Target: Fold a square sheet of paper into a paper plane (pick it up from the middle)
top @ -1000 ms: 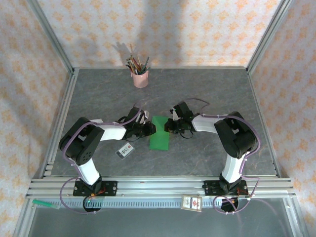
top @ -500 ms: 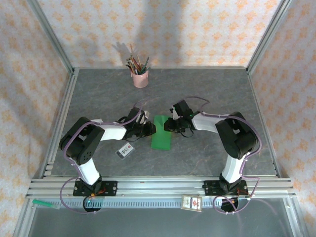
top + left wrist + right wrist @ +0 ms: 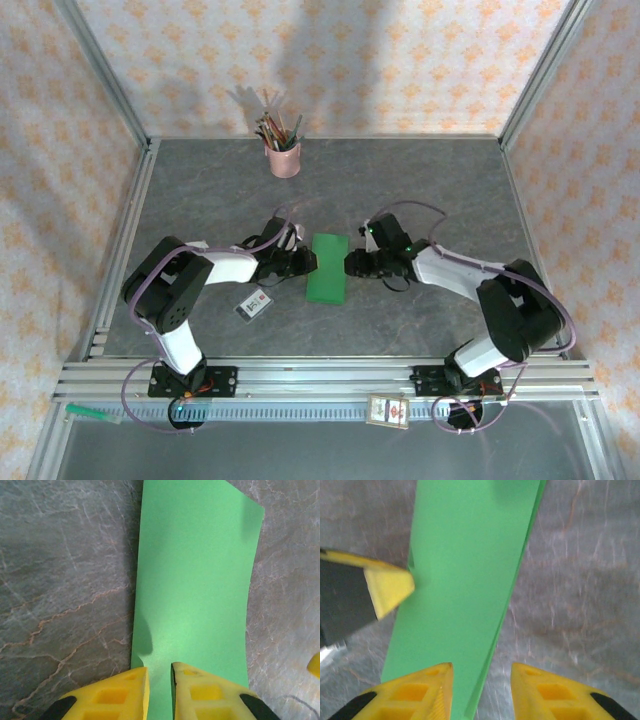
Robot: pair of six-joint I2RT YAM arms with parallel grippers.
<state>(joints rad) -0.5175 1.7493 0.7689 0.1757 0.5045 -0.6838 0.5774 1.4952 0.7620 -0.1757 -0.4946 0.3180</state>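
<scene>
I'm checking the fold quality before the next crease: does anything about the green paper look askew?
Yes. The folded green sheet has two layers that do not line up. In the right wrist view, a darker lower layer peeks out along the long edge that runs under the open right pincer.

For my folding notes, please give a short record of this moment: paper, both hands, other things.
paper: green sheet, folded to a narrow rectangle, flat on the table, in the middle
left hand: fingers nearly together, tips at the sheet's left edge
right hand: open, fingers astride the right edge
other things: pink cup of pencils at the back; white card left of the sheet
</scene>
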